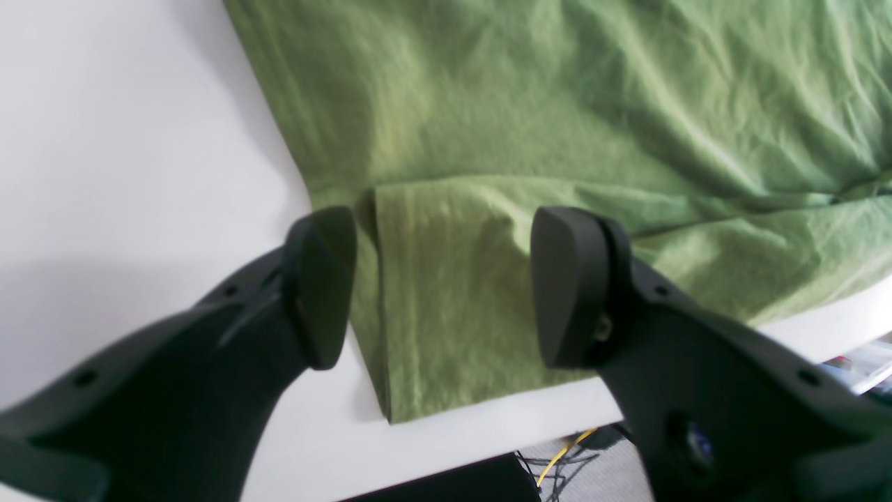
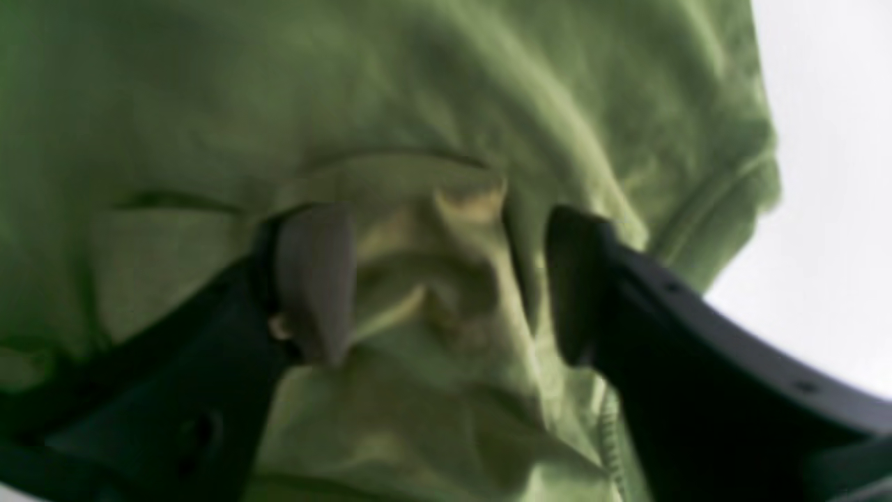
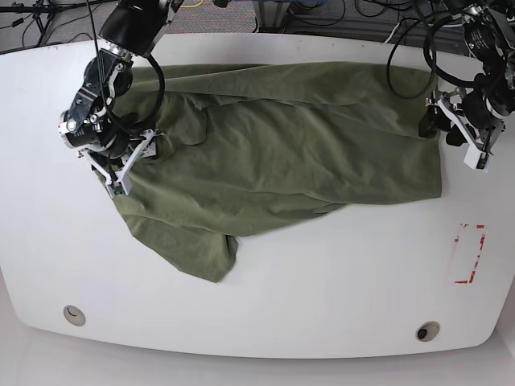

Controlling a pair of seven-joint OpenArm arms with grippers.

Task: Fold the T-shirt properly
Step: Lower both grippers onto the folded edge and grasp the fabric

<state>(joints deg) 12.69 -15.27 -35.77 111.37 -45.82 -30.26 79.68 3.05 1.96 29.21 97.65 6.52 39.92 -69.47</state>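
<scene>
Closest to our right wrist camera, our right gripper [image 2: 446,279] hovers above bunched cloth of the T-shirt [image 3: 282,153], its jaws set apart with a raised pucker of fabric below them; they do not pinch it. We see the T-shirt lying spread and wrinkled across the white table [image 3: 322,273], one sleeve trailing toward the near edge. Our left gripper [image 1: 442,286] hovers over the T-shirt's corner at the table's rim, jaws wide apart and holding nothing. Beside that end of the T-shirt, a red outline [image 3: 469,254] marks the table.
</scene>
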